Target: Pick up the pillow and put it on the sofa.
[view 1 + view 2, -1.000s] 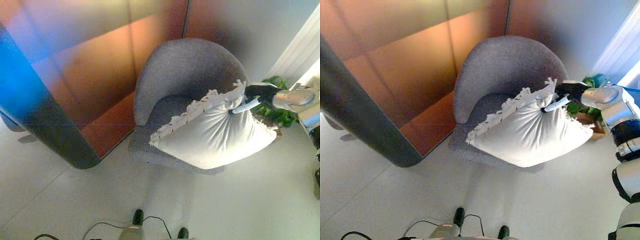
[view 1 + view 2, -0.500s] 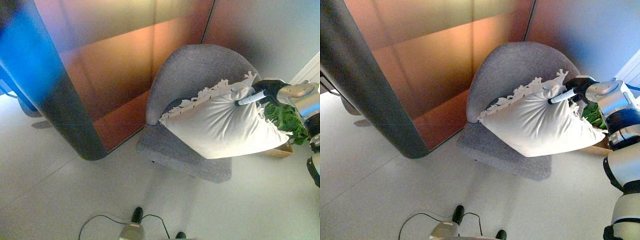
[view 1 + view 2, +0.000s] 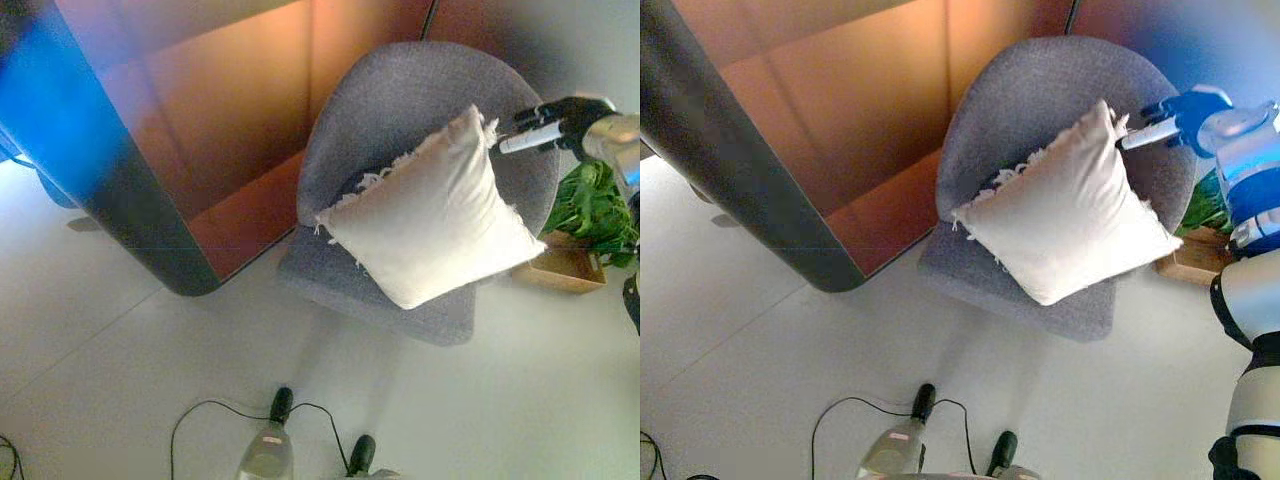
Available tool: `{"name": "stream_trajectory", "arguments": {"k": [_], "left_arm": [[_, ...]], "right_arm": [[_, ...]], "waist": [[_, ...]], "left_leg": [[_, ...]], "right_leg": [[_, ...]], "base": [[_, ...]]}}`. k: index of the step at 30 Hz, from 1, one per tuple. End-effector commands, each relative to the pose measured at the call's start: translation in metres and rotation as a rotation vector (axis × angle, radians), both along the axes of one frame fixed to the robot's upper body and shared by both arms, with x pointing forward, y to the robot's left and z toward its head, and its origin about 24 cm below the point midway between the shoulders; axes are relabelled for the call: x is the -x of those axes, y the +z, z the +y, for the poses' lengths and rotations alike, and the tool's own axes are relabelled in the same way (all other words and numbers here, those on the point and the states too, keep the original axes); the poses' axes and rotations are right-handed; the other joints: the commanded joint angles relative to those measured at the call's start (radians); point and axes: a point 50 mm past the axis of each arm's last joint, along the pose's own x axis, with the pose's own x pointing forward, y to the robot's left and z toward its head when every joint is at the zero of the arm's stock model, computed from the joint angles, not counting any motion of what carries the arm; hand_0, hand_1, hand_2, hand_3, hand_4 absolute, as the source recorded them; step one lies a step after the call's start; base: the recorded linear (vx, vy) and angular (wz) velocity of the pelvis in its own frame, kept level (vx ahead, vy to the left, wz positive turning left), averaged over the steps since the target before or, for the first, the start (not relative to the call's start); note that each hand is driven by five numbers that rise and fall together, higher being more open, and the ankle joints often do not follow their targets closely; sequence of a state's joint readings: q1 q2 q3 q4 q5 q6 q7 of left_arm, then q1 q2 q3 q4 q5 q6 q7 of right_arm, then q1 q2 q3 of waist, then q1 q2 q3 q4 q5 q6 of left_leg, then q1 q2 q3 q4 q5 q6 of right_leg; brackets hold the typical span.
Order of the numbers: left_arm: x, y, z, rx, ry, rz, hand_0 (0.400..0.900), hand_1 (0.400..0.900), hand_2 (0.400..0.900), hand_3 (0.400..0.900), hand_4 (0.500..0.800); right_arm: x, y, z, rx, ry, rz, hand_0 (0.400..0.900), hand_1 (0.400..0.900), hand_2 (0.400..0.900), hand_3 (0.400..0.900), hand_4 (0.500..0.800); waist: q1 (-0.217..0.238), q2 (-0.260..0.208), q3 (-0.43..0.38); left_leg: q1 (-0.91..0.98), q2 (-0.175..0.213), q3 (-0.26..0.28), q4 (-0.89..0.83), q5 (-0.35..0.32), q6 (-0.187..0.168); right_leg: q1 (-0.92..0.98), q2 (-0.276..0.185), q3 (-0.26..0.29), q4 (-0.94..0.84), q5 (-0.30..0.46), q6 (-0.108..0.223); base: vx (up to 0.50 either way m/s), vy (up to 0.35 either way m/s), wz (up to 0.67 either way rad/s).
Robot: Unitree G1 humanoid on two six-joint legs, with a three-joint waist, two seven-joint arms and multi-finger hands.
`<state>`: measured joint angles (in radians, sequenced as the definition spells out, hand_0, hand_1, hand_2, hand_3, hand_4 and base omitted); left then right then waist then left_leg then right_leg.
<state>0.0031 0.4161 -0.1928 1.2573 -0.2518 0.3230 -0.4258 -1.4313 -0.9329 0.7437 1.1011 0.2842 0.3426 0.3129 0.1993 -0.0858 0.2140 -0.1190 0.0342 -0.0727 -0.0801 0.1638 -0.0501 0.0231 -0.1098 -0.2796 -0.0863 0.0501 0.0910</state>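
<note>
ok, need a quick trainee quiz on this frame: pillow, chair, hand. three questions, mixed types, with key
1. True or false: the pillow lies flat on the floor.
2. Where is the right hand? A) at the pillow's upper corner B) under the chair C) on the floor
3. Fill in: right of the chair stands a green ____ in a wooden box.

Key: 1 false, it leans on the chair's seat against the back. 2 A; the fingers are opening, letting go of the corner. 3 plant.
</note>
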Motion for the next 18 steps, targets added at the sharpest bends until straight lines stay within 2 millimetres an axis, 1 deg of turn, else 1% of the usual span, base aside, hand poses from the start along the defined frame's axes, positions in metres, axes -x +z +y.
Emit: {"name": "stream_trajectory", "arguments": {"k": [1,9,11,15,17,18], "left_arm": [[0.012,0.008,0.023,-0.031,-0.008,0.055,0.900,0.900,0.900,0.900,0.800],[0.014,0.009,0.024,-0.030,0.002,0.045,0.900,0.900,0.900,0.900,0.800],[0.015,0.009,0.025,-0.033,0.000,0.043,0.900,0.900,0.900,0.900,0.800],[0.017,0.007,0.021,-0.024,0.017,0.039,0.900,0.900,0.900,0.900,0.800],[0.017,0.007,0.019,-0.007,0.023,0.040,0.900,0.900,0.900,0.900,0.800],[0.017,0.006,0.015,0.016,0.027,0.044,0.900,0.900,0.900,0.900,0.800]], "right_arm": [[0.028,0.086,-0.012,0.107,-0.044,-0.243,0.900,0.900,0.900,0.900,0.800],[0.037,0.081,-0.031,0.068,-0.091,-0.216,0.900,0.900,0.900,0.900,0.800],[0.038,0.077,-0.035,0.056,-0.099,-0.211,0.900,0.900,0.900,0.900,0.800],[0.037,0.058,-0.041,0.010,-0.060,-0.214,0.900,0.900,0.900,0.900,0.800],[0.034,0.045,-0.042,-0.018,-0.036,-0.223,0.900,0.900,0.900,0.900,0.800],[0.033,0.035,-0.043,-0.027,-0.026,-0.228,0.900,0.900,0.900,0.900,0.800]], "waist": [[0.023,-0.045,-0.015],[0.016,-0.047,-0.023],[0.014,-0.047,-0.026],[0.003,-0.040,-0.037],[-0.005,-0.033,-0.044],[-0.012,-0.025,-0.048]], "left_leg": [[0.070,-0.006,0.041,-0.007,-0.147,-0.008],[0.075,-0.004,0.048,-0.007,-0.149,-0.010],[0.078,-0.004,0.049,-0.007,-0.151,-0.010],[0.089,-0.004,0.055,-0.007,-0.154,-0.010],[0.096,-0.005,0.060,-0.007,-0.156,-0.011],[0.099,-0.006,0.062,-0.007,-0.156,-0.011]], "right_leg": [[-0.015,0.009,0.035,-0.001,0.013,0.016],[-0.014,0.008,0.036,-0.001,0.013,0.018],[-0.012,0.009,0.037,-0.001,0.012,0.018],[-0.007,0.007,0.042,-0.001,0.010,0.021],[-0.003,0.005,0.047,-0.001,0.009,0.021],[-0.001,0.004,0.048,-0.001,0.008,0.022]], "base": [[-0.02,-0.003,-0.03],[0.00,0.000,0.00],[0.00,0.000,0.00],[0.00,-0.002,-0.06],[0.00,0.028,-0.09],[0.00,0.026,-0.06]]}}
